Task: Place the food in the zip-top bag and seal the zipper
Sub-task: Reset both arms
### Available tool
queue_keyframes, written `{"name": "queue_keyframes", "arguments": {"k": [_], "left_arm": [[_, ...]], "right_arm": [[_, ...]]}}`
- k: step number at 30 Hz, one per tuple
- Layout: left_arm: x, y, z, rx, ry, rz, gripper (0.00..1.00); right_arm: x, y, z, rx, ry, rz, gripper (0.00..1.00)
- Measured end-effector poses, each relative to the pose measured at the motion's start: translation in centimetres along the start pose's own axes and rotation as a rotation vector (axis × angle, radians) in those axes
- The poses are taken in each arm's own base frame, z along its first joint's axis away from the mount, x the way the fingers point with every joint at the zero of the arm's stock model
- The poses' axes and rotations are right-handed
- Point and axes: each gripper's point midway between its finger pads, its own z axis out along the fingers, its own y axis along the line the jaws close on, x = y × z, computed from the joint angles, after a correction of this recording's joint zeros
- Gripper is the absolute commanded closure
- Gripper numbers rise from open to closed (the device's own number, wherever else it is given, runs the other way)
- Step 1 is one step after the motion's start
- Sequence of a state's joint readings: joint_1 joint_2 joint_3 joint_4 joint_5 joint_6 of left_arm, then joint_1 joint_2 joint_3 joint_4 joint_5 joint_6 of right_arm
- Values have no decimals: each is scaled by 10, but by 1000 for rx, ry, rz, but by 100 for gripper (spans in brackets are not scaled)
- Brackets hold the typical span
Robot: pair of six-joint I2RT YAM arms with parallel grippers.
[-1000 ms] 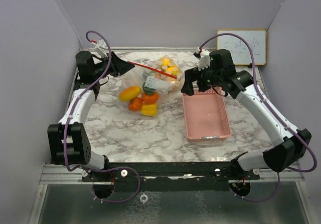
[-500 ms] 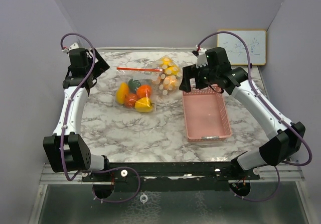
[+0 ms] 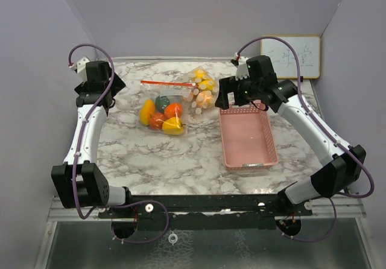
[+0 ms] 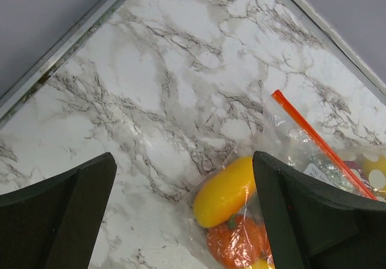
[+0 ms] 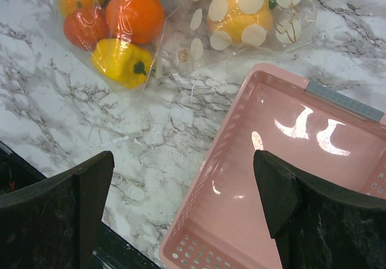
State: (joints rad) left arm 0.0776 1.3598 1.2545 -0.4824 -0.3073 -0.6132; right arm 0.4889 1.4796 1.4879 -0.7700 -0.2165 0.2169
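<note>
Broadly, a white marble-patterned desk (image 3: 181,154) carries everything. The left jaws hang over its far left corner, spread wide and holding nothing, well apart from the bag. The right jaws are likewise spread wide and empty, above the far end of a pink plastic mesh basket (image 3: 247,139) on the desk's right side. Just left of that end, a clear zip-top plastic bag (image 3: 187,98) lies flat. Small glossy toy fruits and vegetables (image 3: 163,115), yellow, orange, red and green, sit inside it. Its red zipper strip (image 3: 167,83) runs along the far edge; whether it is sealed I cannot tell.
</note>
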Motion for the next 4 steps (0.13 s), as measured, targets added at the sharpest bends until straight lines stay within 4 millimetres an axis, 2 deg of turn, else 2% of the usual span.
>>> {"name": "queue_keyframes", "arguments": {"k": [4], "left_arm": [[4,3,-1,-18,11,0,1]], "right_arm": [[0,0,0,0,0,0,0]]}}
